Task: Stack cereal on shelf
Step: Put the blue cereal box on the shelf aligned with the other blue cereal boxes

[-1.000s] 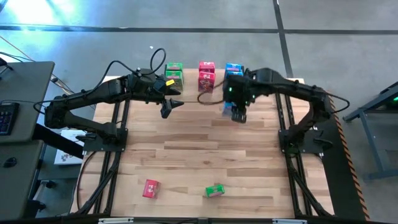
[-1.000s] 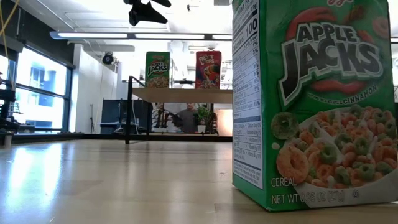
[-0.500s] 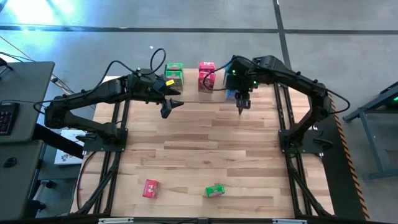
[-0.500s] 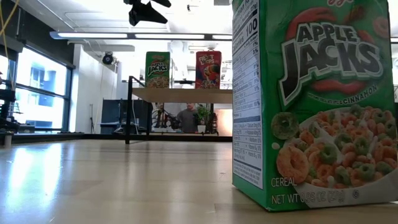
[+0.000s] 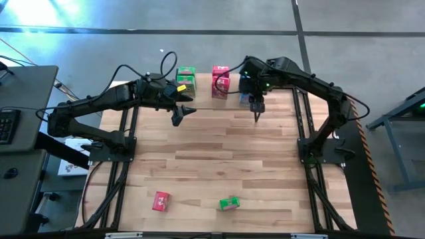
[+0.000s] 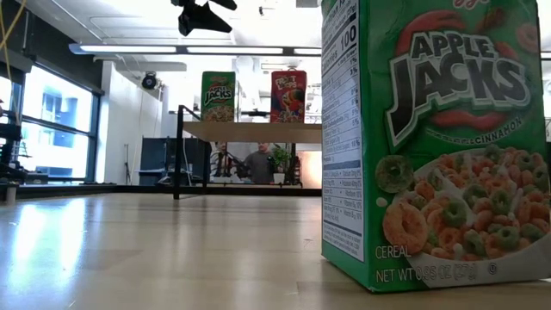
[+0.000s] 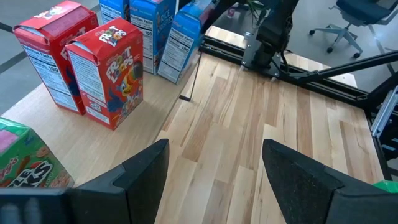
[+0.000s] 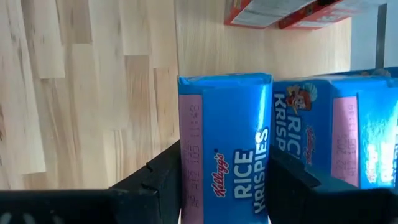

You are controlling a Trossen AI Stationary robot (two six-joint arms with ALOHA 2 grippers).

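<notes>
The shelf stands at the table's far edge. On its board stand green cereal boxes, red ones and blue ones. My right gripper is over the shelf's right end, shut on a blue cereal box, next to another blue box. My left gripper hangs open in front of the shelf's left part, with nothing between its fingers. A red-pink box and a green box stand on the table near its front edge. My right gripper pinches the blue box between its two fingers, one on each of two opposite sides. The fingers come steeply from above. The box stays roughly upright with its lower end at the shelf board; whether it rests there I cannot tell.
In the low view the near green box fills the right side and hides my right gripper; the shelf shows behind it. A desk with a keyboard stands left of the table. The middle of the tabletop is bare wood.
My right gripper has carried the blue box toward the table's far edge, in toward the shelf's right end, and has rolled about its own pointing line. The box stays in the shut fingers.
</notes>
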